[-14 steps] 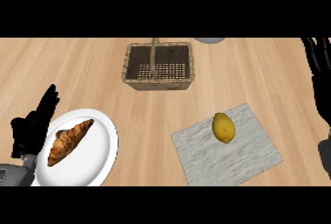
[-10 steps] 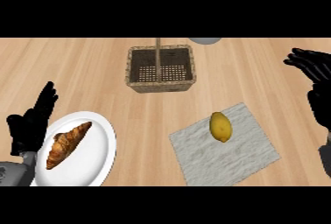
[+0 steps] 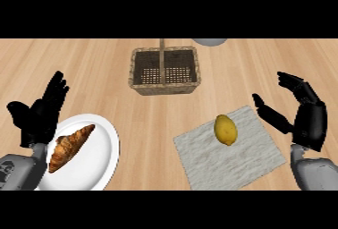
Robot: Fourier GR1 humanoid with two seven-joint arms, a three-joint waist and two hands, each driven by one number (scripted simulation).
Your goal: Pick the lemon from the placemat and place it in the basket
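Lemon [image 3: 225, 129] on placemat [image 3: 230, 152], my right hand [image 3: 296, 109] beside it, fingers spread, holding nothing; risk: round fruit rolling off toward basket [image 3: 164, 71] if nudged.

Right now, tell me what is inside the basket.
Nothing shows inside the basket: only its mesh floor, crossed by the handle. The lemon lies on the placemat. The handle hides a thin strip of floor.

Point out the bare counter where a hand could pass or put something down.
Bare wood lies between the plate and placemat, between the basket and lemon, and left of the basket above the left hand. It is crowded at the placemat's right edge, beside the right hand.
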